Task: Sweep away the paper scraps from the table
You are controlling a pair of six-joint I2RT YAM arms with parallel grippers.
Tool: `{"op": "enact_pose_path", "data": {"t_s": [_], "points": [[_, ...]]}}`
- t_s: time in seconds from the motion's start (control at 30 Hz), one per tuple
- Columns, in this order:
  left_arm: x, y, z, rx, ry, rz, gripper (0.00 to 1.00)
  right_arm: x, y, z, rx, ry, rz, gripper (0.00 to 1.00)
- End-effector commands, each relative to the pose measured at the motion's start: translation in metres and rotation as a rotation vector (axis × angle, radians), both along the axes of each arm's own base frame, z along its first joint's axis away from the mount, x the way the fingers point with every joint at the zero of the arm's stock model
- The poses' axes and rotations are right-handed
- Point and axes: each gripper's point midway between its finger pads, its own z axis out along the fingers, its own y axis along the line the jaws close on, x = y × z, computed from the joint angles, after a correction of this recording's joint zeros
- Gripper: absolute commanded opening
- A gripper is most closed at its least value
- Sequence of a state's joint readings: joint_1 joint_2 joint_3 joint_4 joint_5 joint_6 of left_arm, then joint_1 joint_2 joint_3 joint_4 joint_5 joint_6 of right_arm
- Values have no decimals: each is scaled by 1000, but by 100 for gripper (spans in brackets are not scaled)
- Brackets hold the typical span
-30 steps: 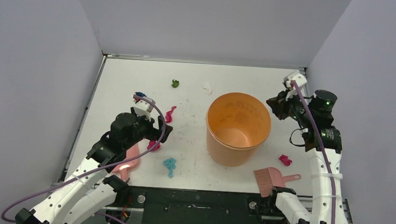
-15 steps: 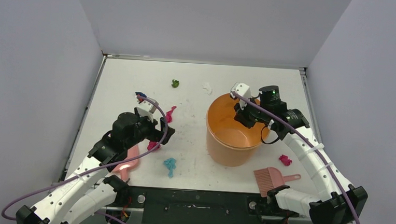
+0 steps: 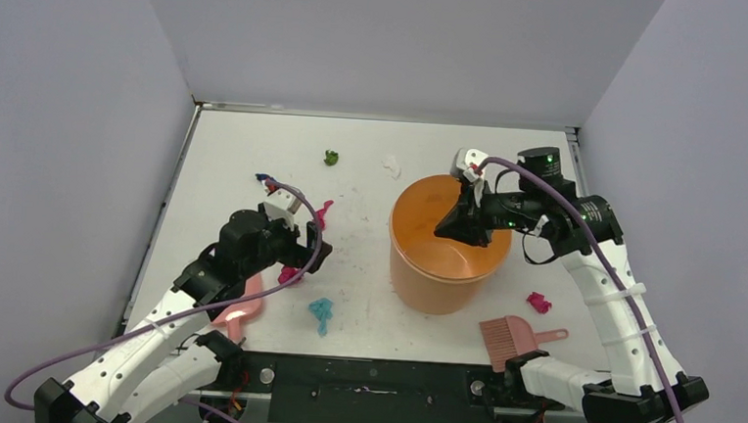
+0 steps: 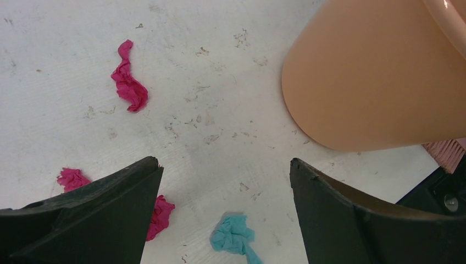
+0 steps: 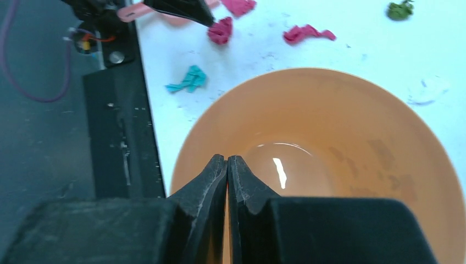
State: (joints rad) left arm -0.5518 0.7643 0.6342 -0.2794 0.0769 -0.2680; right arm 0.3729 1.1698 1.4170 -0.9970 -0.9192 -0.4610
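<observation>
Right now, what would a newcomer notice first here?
The orange bucket mid-table dominates, with the right gripper shut above its mouth. Left of it, the left gripper hangs open over bright paper scraps on the white table.

2 white arms (image 3: 618, 320) with black joints, purple cables (image 3: 318, 249), green status lights (image 3: 550, 160); black tapered claws (image 5: 227, 159)

Glossy plastic bucket (image 5: 351, 137) (scuffed table (image 4: 66, 121)).
</observation>
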Motion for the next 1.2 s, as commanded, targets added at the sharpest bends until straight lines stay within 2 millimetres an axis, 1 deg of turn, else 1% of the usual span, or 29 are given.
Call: {"op": "enact_pose_path", "data": {"t_s": [0.0,0.1,0.2,0.3,0.33,0.4,0.47,0.6,0.77,0.83,0.93,1.07,1.17], "points": [[8,-4,13,-5,-51,-6,85,-42,6,22,110,49,131,5],[10,-1,11,9,-54,11,85,-51,-1,-3,29,35,125,5],[13,1,8,24,-52,24,85,-76,-8,-23,-40,69,195,5],[15,1,3,42,-34,25,85,-103,-14,-29,-58,119,273,5],[16,0,1,49,-27,25,85,-108,-16,-26,-52,108,290,5],[18,0,-3,62,-14,28,85,-112,-18,-23,-43,85,292,5],[20,1,-7,75,-2,33,84,-107,-17,-28,-54,93,264,5],[20,3,-12,90,14,42,84,-96,-15,-51,-137,72,224,5],[22,7,-10,97,1,62,84,-88,-15,-65,-208,61,212,5],[22,7,-10,98,2,63,84,-77,-17,-71,-238,34,156,5],[22,7,-11,98,5,59,84,-61,-22,-75,-262,-14,68,5],[21,6,-10,93,3,57,84,-43,-24,-73,-266,-49,-26,5],[20,7,-8,89,-2,57,84,-26,-29,-71,-275,-66,-120,5]]}}
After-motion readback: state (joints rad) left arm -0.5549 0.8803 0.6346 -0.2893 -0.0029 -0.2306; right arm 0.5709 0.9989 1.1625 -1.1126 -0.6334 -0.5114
